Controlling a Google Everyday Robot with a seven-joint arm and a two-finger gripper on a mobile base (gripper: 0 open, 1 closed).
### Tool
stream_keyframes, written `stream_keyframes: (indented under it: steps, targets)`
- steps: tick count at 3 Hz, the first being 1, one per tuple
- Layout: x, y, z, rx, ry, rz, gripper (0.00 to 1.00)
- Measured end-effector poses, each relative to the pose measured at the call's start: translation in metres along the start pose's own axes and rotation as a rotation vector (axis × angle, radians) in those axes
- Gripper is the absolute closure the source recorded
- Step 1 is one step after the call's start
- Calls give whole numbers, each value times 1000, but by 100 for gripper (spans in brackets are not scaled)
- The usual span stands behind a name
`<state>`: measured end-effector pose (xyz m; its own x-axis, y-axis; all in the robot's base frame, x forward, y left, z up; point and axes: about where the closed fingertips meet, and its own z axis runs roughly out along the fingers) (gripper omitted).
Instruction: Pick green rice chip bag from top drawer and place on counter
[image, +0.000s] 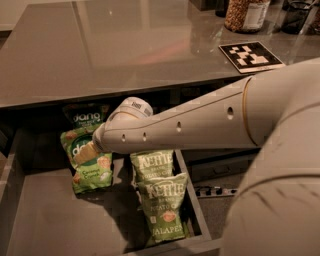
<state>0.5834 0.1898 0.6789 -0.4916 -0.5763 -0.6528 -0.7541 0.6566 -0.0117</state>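
The green rice chip bag (91, 172) lies at the back left of the open top drawer (45, 220), light green with "dang" partly covered. My gripper (85, 152) is at the end of the white arm (200, 125), which reaches in from the right, and it rests right over the bag's upper middle. The arm's end hides how it meets the bag. The counter (125, 50) spans the view above the drawer, with the black-and-white tag (251, 56) at its right.
A darker "dang" bag (85, 117) stands behind the green one under the counter edge. Two olive "Kettle" bags (152, 167) (165, 212) lie along the drawer's right wall. A jar (246, 15) stands at the counter's back right. A power strip (215, 191) lies right of the drawer.
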Motion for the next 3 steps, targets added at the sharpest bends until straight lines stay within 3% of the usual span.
stream_keyframes:
  steps: [3]
  targets:
    - [3,38,39,-60,18,30,0]
